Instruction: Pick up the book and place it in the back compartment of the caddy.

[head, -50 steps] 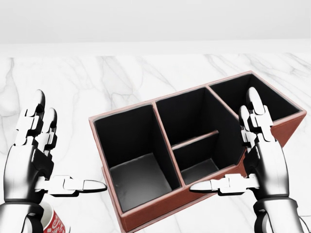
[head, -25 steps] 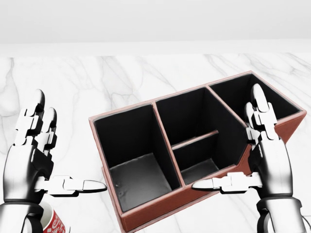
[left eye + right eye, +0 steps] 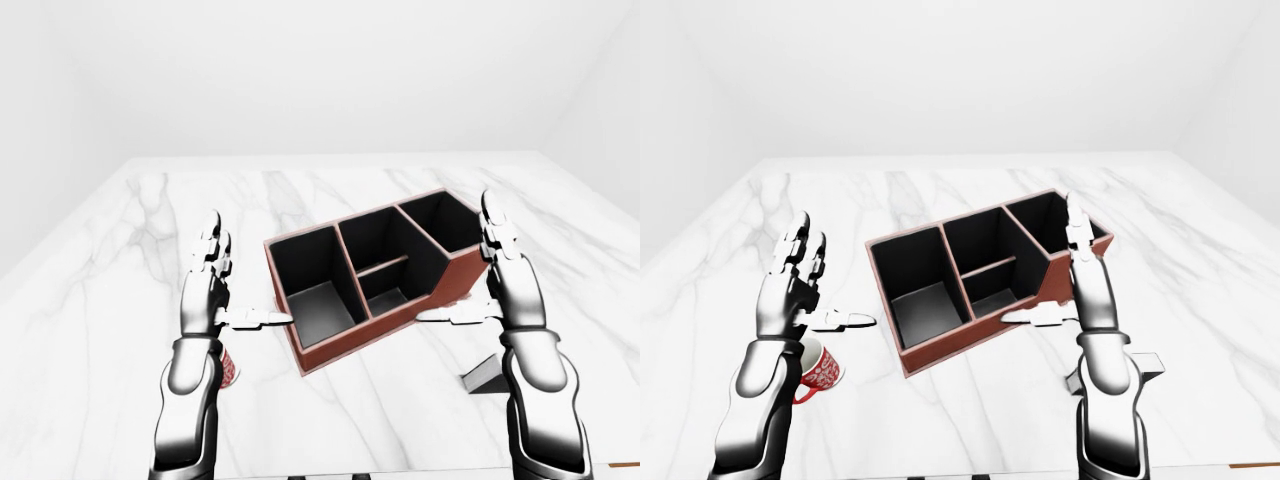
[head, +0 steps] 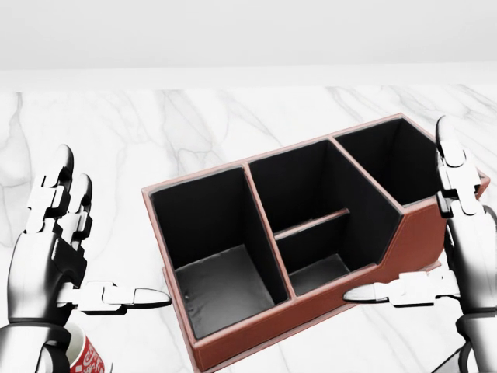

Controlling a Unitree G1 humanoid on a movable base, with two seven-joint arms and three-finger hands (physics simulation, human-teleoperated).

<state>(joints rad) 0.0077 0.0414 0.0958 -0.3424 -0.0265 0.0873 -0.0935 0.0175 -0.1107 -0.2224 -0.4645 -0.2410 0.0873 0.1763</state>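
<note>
Spanning most of every view, the white marble table [image 3: 110, 290] carries all items. At centre of the head view sits the red-brown caddy [image 4: 435, 225], set at an angle, its black compartments empty. Flanking it are the left hand [image 4: 54, 256], at lower left, and the right hand [image 4: 458, 249], at the right edge; both have fingers spread apart, thumbs pointing inward, gripping nothing. The book [image 3: 488, 375] appears as a grey slab low on the right of the left-eye view, partly hidden by the right forearm. A red patterned mug [image 3: 820, 368] stands beneath the left forearm.
</note>
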